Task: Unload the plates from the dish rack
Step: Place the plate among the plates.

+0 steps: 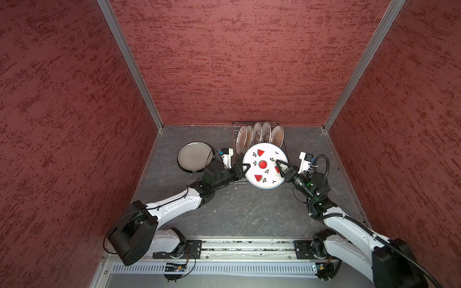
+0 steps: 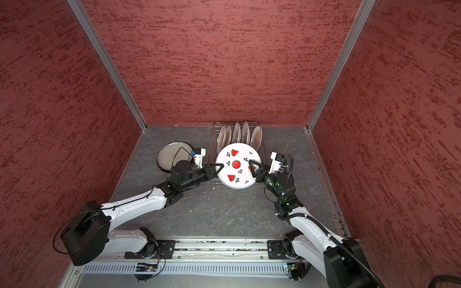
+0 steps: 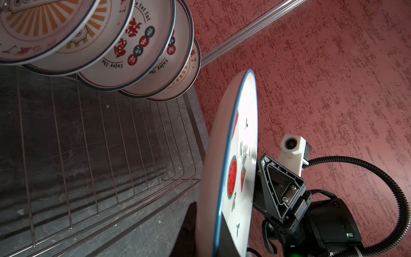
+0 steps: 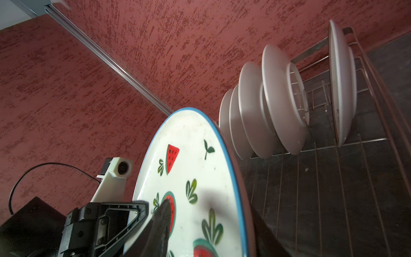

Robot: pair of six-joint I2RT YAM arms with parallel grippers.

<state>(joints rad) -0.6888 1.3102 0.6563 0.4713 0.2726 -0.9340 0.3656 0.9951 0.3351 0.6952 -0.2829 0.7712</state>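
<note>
1. Left fingers [image 1: 247, 165] are pressed together on one rim of the watermelon plate [image 1: 264, 174], pinching it at the edge. The left wrist view shows one dark finger under that rim. A beige plate [image 1: 194, 157] lies flat on the counter [image 1: 249, 212] just outside these fingers, on the side away from the rack.
2. Between the two sets of fingers the watermelon plate hangs face up but tilted toward the front, above the near end of the dish rack [image 3: 93, 142]. As far as the wrist views show, it is lifted off the wires. Beyond the fingertips, five more plates [image 1: 259, 132] stand on edge in the rack's far half, apart from the held one.
3. Right fingers [image 4: 161, 224] straddle the opposite rim, one on the printed face and one beneath. Whether they press or merely flank it I cannot tell.
4. This looks like a hand-over toward the left side.
   - The left pinch should bear the whole plate before the right lets go, since a hold on one edge invites sagging.
   - The right should back straight out along the plate's plane.
   - The left should then carry the plate low and level to the beige plate.
</note>
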